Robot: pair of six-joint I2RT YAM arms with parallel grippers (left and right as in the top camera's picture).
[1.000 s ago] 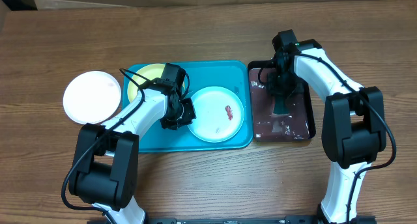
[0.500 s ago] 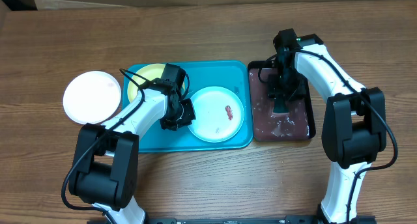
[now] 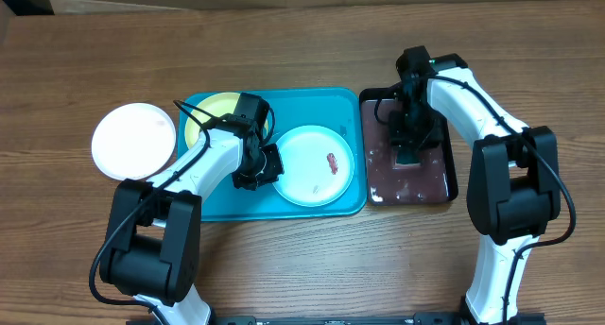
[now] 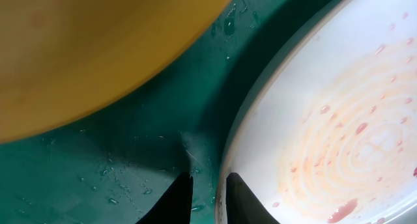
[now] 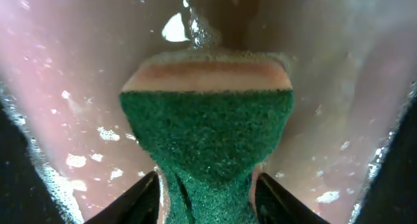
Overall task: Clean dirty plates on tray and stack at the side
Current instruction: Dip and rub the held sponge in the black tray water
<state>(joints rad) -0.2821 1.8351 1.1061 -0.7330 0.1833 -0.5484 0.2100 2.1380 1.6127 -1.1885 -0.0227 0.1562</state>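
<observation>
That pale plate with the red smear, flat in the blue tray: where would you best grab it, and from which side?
Probably the left rim of the plate, coming from the left over the bare floor of the tray. It lies flat, so only its thin raised edge gives fingers something to pinch, and its right edge sits near the tray wall.

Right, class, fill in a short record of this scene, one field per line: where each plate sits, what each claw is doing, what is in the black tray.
on wooden table: white round plastic plate, left of the turquoise rectangular plastic tray
tray, far left corner: yellow-green round plastic plate
tray, middle: light blue round plastic plate, reddish smears
left claw: part open around the light blue plate's rim
right claw: gripping green sponge in black rectangular plastic tray of reddish liquid
</observation>
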